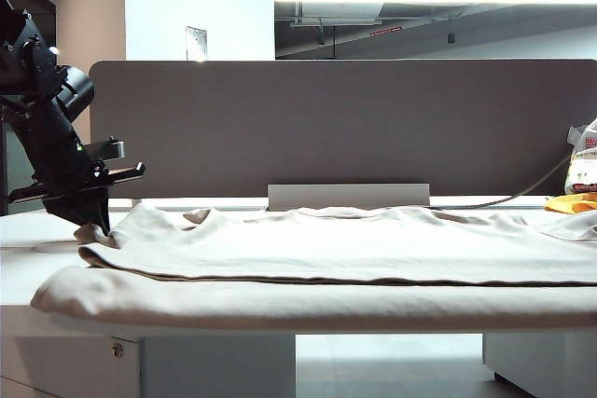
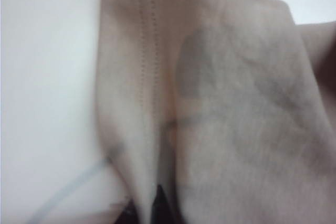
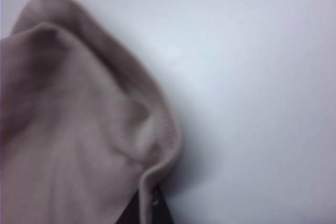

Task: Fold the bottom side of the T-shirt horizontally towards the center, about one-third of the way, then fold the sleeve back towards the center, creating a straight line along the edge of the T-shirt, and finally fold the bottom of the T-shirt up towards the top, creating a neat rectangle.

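The beige T-shirt (image 1: 354, 249) lies spread along the white table (image 1: 23, 230), and one long side is folded over so a straight edge runs across it. At the shirt's left end, my left gripper (image 1: 93, 223) points down onto the cloth. In the left wrist view the left gripper (image 2: 148, 209) is shut on a stitched hem of the T-shirt (image 2: 220, 103). My right gripper (image 3: 149, 204) is shut on a raised edge of the T-shirt (image 3: 79, 129). The right gripper is outside the exterior view.
A grey partition (image 1: 373, 128) stands behind the table, with a low grey box (image 1: 348, 196) at its foot. A yellow item (image 1: 571, 203) and a plastic bag (image 1: 583, 160) sit at the far right. The shirt's front fold hangs near the table's front edge.
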You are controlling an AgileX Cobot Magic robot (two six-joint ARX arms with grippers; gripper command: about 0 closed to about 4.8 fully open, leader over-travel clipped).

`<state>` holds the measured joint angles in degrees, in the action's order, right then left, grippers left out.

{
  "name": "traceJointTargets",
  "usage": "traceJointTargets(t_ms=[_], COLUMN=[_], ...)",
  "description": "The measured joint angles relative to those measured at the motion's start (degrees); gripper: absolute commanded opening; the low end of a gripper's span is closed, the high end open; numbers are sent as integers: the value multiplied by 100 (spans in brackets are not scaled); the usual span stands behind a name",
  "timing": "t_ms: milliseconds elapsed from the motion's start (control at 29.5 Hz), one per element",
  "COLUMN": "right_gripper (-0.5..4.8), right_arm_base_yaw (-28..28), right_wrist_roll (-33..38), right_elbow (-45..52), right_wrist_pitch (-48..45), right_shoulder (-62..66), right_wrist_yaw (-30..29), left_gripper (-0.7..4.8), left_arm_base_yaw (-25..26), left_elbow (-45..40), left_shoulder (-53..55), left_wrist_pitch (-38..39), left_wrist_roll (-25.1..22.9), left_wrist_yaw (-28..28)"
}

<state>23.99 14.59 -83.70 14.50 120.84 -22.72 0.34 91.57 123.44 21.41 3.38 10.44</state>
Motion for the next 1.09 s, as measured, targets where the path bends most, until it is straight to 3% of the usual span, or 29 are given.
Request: traceJointTargets(t_ms=[339,611,1086], right_gripper=[-6,-6,-6], right_arm_base_yaw=[-280,-717,-1773], right_wrist_roll=[17,37,35], right_elbow=[-179,-560,-605], right_wrist_pitch=[-162,85,308], right_shoulder=[-179,-221,-348], right_wrist_yaw=[-485,-813,-1191], left_gripper=[-6,-6,-6], left_arm_base_yaw=[-243,-798,-1786], left_elbow=[487,1130,1167], left_shoulder=[-31,-57,-57], left_wrist_pitch=[374,638,837], left_wrist_roll=[-59,-188,-487], left_wrist_yaw=[205,308,356])
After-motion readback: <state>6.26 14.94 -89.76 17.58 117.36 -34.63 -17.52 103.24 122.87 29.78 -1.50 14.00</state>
